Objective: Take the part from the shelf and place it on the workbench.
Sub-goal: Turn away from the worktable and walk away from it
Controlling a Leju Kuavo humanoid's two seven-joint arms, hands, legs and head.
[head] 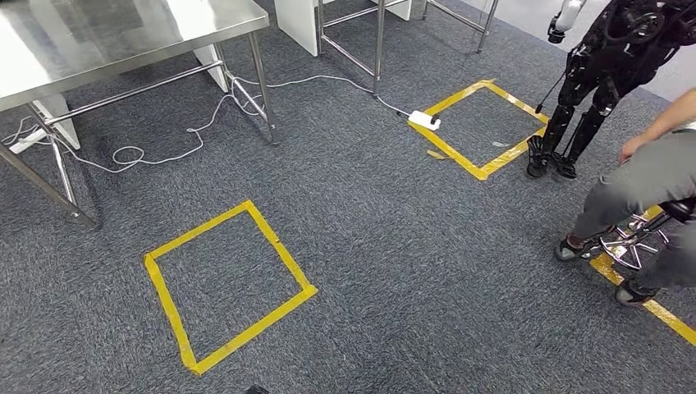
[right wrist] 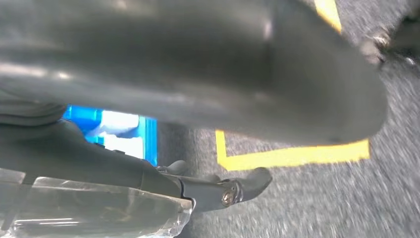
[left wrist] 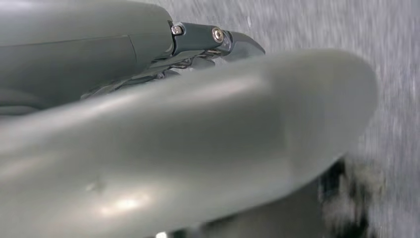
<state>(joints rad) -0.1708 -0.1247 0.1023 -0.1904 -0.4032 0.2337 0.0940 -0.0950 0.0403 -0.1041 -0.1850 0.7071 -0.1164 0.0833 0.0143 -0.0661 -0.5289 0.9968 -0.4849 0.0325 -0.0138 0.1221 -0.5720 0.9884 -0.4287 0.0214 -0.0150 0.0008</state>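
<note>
The steel workbench [head: 123, 33] stands at the far left in the head view, on thin metal legs. In the right wrist view my right hand [right wrist: 198, 99] hangs over the carpet, and its dark fingers [right wrist: 237, 188] hold nothing. The thick thumb hides much of the view. My left hand [left wrist: 198, 124] hangs over grey carpet. Its thumb and one dark fingertip [left wrist: 242, 44] reach out straight with nothing between them.
A yellow tape square [head: 226, 283] marks the carpet ahead, with another [head: 484, 123] farther right beside a white power strip [head: 424, 120]. A white cable [head: 164, 139] trails under the bench. A black robot [head: 599, 74] and a seated person [head: 648, 189] are at the right. Something blue [right wrist: 116, 131] lies behind my right hand.
</note>
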